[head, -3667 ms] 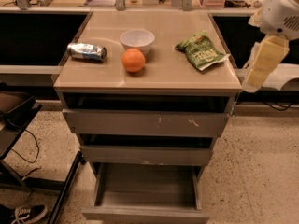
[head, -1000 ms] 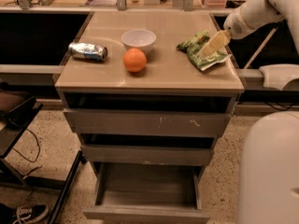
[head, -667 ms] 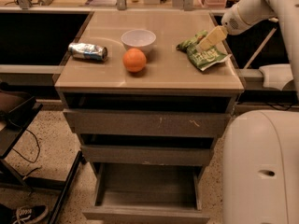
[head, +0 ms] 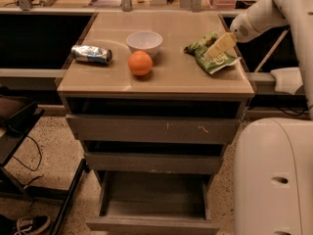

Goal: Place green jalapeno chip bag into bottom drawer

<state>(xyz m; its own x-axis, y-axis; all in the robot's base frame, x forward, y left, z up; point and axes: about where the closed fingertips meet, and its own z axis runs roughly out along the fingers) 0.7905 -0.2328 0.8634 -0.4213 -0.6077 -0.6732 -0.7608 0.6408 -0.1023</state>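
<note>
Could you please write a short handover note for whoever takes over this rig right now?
The claw is down at the bag, at the right rear of the cabinet top; I can't tell whether it has a grip.
The bag lies flat on the top, not lifted.
The bottom drawer is pulled open, and the bag is not in it.
Done: the reach to the bag.
Left: grasp (or check of the grip), lift, carry down, and release in the bottom drawer.
</note>
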